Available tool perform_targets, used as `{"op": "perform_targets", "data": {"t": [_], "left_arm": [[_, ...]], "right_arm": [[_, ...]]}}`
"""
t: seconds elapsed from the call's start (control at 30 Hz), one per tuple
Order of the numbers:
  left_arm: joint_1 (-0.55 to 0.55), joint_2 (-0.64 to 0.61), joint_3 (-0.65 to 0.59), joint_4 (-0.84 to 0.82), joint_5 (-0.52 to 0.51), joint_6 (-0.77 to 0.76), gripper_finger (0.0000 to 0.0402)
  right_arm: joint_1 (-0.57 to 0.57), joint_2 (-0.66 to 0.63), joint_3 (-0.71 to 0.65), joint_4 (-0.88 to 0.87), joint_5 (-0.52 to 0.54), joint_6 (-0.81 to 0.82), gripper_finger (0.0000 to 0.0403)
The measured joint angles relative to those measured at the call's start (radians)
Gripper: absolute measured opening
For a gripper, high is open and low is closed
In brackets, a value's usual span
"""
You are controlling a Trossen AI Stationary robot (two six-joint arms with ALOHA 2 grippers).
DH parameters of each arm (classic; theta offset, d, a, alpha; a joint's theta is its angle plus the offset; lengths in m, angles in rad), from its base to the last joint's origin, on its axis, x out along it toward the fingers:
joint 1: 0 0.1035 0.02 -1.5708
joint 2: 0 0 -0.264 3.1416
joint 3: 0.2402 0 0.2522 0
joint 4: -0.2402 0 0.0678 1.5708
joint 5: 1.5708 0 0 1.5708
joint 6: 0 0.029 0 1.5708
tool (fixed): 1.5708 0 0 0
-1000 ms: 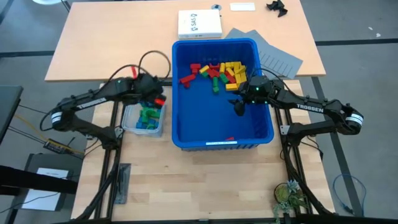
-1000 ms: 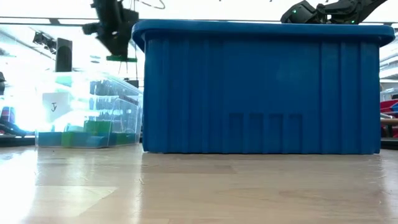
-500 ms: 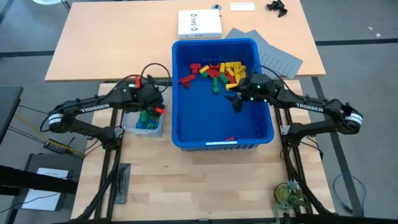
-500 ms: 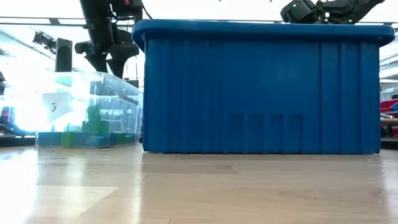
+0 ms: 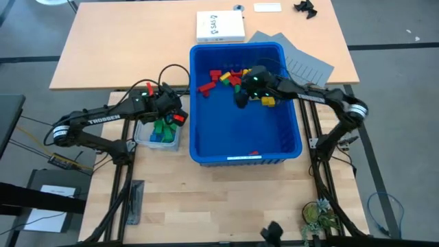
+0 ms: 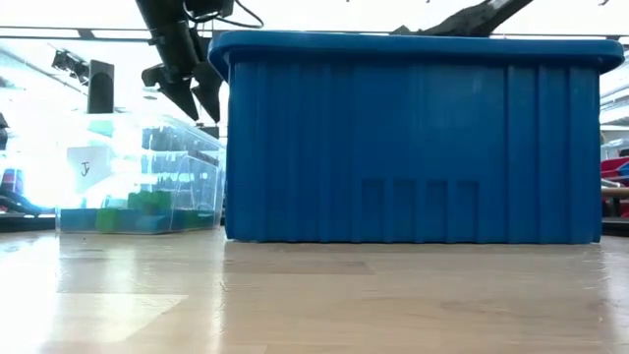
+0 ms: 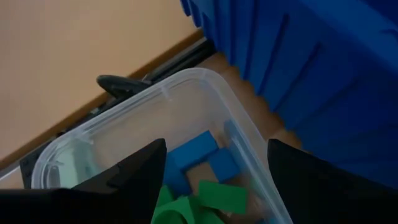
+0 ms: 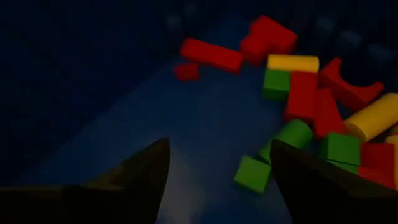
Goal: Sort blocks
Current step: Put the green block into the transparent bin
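My left gripper (image 5: 167, 114) hangs over the clear tub (image 5: 142, 137), fingers spread and empty, placed there because that tub takes the blue and green blocks (image 5: 163, 129) lying in its base. My right gripper (image 5: 241, 98) is inside the blue bin (image 5: 245, 145) on the worktop (image 5: 212, 195), fingers apart with nothing between them, angled toward the unsorted blocks (image 5: 248, 77) piled at the bin's far end. These are small red, yellow and green pieces, some squared, some rounded, one arched.
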State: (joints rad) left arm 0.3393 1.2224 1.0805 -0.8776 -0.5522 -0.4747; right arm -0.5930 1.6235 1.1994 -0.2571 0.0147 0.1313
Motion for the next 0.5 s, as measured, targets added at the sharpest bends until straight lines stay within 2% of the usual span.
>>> {"op": "perform_targets", "data": {"t": [0.17,0.5], "left_arm": [[0.000,0.000,0.000,0.009,0.000,0.005,0.0287],[-0.001,0.000,0.000,0.108,0.008,0.054,0.0287]], "right_arm": [[-0.018,0.140,0.082,-0.067,0.002,0.050,0.0269],[-0.036,0.285,0.089,-0.070,0.075,0.128,0.0266]]}}
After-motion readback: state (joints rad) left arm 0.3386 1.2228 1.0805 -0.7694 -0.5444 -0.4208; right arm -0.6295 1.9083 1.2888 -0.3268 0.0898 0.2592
